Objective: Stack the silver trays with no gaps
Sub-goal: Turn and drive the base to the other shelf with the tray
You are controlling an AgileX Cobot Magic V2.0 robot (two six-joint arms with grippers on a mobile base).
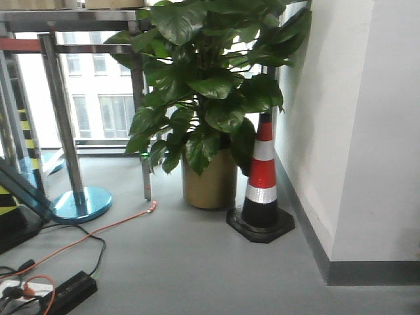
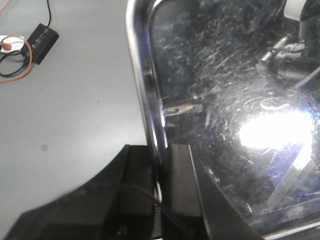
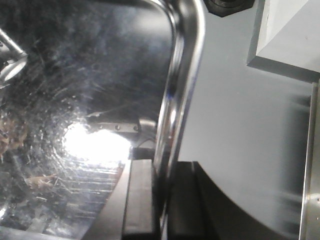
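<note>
Carrying step: my left claw and right claw each clamped the silver tray by its rim; next move likely called for level nesting.

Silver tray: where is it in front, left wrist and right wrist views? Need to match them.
Front: not in view.
Left wrist: silver tray fills the right side, its rim clamped by the left gripper at bottom centre.
Right wrist: it fills the left side, rim clamped by the right gripper at bottom centre.
Shared landmark: black cone base, lower right in front, top edge in right wrist.
</note>
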